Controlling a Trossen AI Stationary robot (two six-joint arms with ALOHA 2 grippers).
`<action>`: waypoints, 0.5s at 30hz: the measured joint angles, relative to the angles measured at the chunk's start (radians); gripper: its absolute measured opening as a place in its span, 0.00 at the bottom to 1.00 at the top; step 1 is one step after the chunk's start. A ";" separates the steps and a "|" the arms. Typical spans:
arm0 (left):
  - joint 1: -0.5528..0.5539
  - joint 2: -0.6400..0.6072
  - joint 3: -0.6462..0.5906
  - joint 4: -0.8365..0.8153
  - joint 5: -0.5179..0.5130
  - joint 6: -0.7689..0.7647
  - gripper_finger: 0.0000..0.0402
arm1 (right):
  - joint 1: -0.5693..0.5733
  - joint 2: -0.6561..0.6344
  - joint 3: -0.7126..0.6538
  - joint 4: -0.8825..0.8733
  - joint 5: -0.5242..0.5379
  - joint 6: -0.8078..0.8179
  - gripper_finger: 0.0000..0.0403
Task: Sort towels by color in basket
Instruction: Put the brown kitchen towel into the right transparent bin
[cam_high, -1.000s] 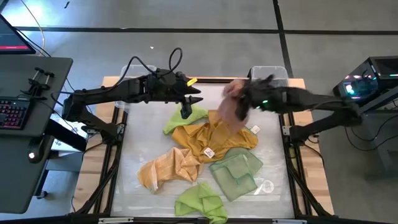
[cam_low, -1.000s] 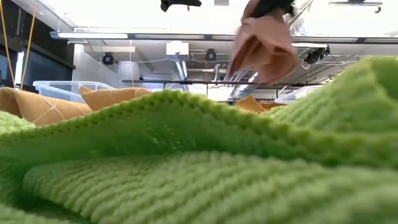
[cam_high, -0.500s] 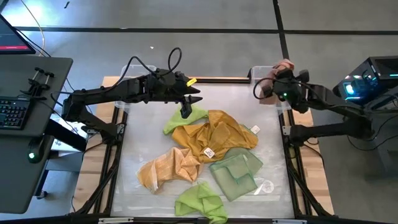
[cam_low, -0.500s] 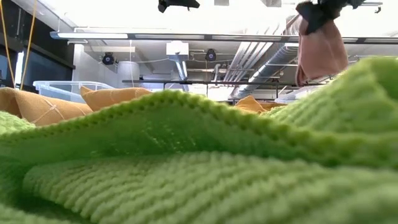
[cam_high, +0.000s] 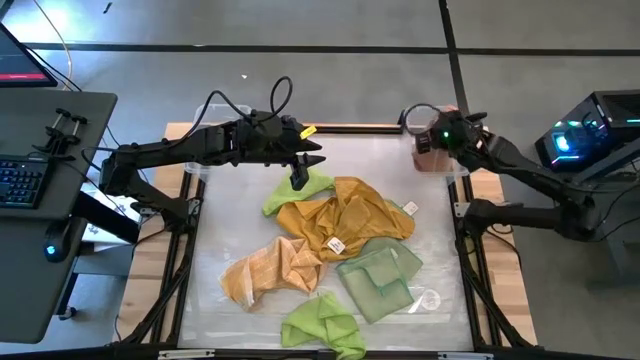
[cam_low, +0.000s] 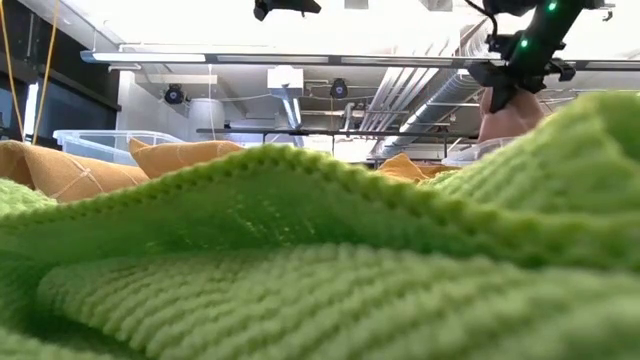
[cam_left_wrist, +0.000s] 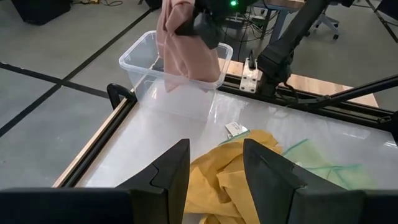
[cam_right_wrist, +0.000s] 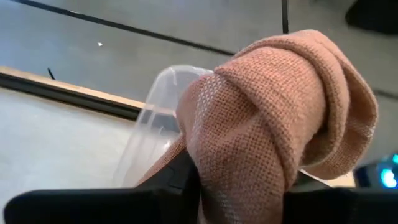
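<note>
Right gripper (cam_left_wrist: 200, 25), fingers clamped on the pink-brown towel (cam_left_wrist: 184, 43), which hangs directly above the clear bin (cam_left_wrist: 176, 92), its long axis vertical. Left gripper (cam_high: 300, 180), fingers parted and empty, hovers beside the bin over the towel pile (cam_high: 340, 230), well apart.

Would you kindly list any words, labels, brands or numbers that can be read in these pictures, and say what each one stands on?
No text is readable in any view.
Tag on the mustard yellow towel: too small to read.
White tag beside that towel: print too small to read.
Keyboard on the side desk: key legends not legible.
</note>
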 joint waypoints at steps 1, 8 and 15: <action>0.000 0.000 0.000 0.000 0.000 0.000 0.34 | -0.020 0.003 0.000 0.003 -0.014 -0.001 0.24; 0.000 0.000 0.000 0.000 0.000 -0.011 0.34 | -0.103 0.003 0.000 0.004 -0.142 -0.031 0.33; 0.000 0.000 0.000 0.000 0.000 -0.028 0.34 | -0.107 0.003 0.000 -0.007 -0.142 0.006 0.50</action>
